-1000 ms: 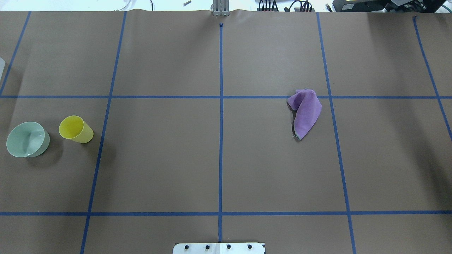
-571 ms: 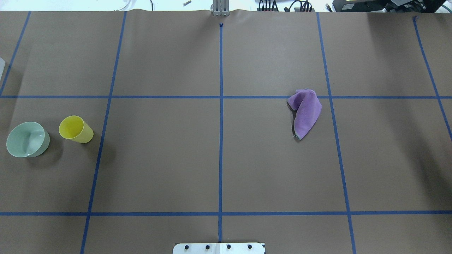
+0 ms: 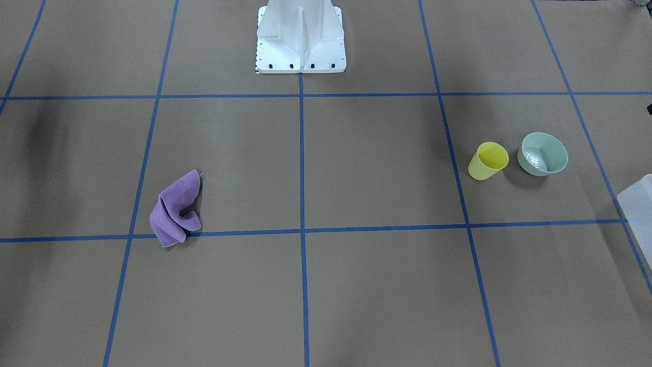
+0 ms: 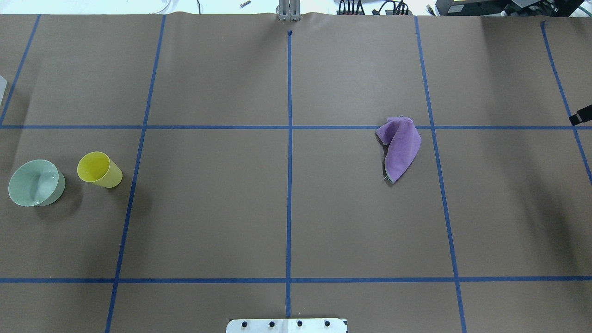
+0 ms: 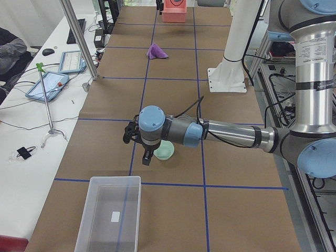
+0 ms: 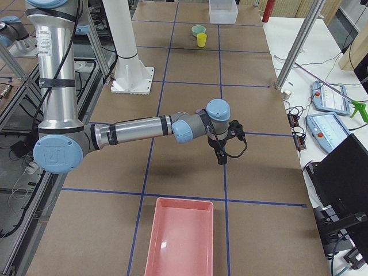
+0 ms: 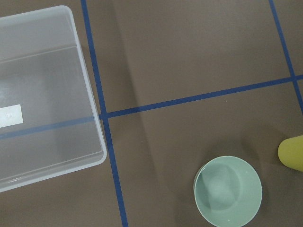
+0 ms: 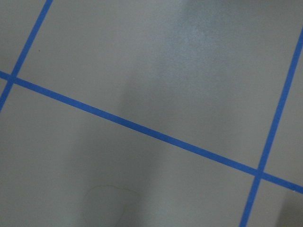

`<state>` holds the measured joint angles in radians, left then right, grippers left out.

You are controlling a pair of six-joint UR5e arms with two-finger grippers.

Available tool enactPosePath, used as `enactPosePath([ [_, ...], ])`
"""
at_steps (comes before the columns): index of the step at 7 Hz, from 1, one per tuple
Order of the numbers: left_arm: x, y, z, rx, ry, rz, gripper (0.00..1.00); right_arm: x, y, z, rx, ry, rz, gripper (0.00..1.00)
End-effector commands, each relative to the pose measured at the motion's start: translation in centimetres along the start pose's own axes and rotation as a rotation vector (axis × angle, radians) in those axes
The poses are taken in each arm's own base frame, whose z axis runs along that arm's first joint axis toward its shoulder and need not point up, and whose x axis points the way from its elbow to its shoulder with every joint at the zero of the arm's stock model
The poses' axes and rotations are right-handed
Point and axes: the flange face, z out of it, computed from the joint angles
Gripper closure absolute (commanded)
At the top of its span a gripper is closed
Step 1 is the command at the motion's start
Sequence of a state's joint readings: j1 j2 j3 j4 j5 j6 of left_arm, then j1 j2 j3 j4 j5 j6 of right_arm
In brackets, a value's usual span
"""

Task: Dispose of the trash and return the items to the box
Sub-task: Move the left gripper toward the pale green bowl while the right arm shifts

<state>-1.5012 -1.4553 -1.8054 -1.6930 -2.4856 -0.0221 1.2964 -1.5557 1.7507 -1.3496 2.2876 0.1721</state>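
In the front-facing view, the small yellow plastic cup (image 3: pixel 488 161) and the wider mint-green plastic bowl (image 3: pixel 543 154) are seen mouth-up on the brown paper-covered table (image 3: pixel 356 168). They are just beside each other but not touching. A corner of the translucent milky-white plastic box (image 3: pixel 636 204) is caught near the bowl. A crumpled purple cloth (image 3: pixel 175 210) lies well apart from them.

In the overhead view, only a dark tip of the right gripper (image 4: pixel 582 114) is shown, so the state of its fingers cannot be told.

In the left side view, the left gripper (image 5: pixel 139 147) is held above the bowl, near the box. Whether its fingers are spread or closed cannot be told. Nothing is seen in the box but a small white label, so no item is judged returned yet.

In the right side view, the right gripper is held over bare table near a pink plastic tray (image 6: pixel 181 236).

In the left wrist view, the bowl's glossy inside and thin rim are shown. The approach to a first item is judged to be the step in hand. A descent onto the rim, a pinch of the wall and a short carry to the box would be called for next.

In the right wrist view, only table and blue tape lines (image 8: pixel 142 127) are shown.
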Motion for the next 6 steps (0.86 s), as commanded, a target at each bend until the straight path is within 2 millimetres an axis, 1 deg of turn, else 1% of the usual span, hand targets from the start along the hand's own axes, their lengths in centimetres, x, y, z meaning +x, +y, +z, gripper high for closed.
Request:
enactPosePath([
  [1, 2.2, 0.2, 4.0, -0.081, -0.014, -0.041, 0.01, -5.0, -0.5, 0.8, -0.001, 0.001, 0.062, 0.0],
  [3, 4.1, 0.1, 7.5, -0.137, -0.09, -0.039, 0.01, -5.9, -0.6, 1.7, -0.009, 0.026, 0.05, 0.0],
  [4, 5.3, 0.2, 9.1, -0.158, -0.093, -0.028, 0.01, -6.1, -0.5, 2.0, -0.013, 0.025, 0.046, 0.0],
  [5, 5.1, 0.5, 11.4, -0.151, -0.096, -0.029, 0.02, -6.2, -0.5, 2.0, -0.014, 0.024, 0.045, 0.0],
  [6, 3.2, 0.7, 14.2, -0.125, -0.101, -0.003, 0.02, -6.1, -0.5, 2.1, -0.014, 0.026, 0.046, 0.0],
])
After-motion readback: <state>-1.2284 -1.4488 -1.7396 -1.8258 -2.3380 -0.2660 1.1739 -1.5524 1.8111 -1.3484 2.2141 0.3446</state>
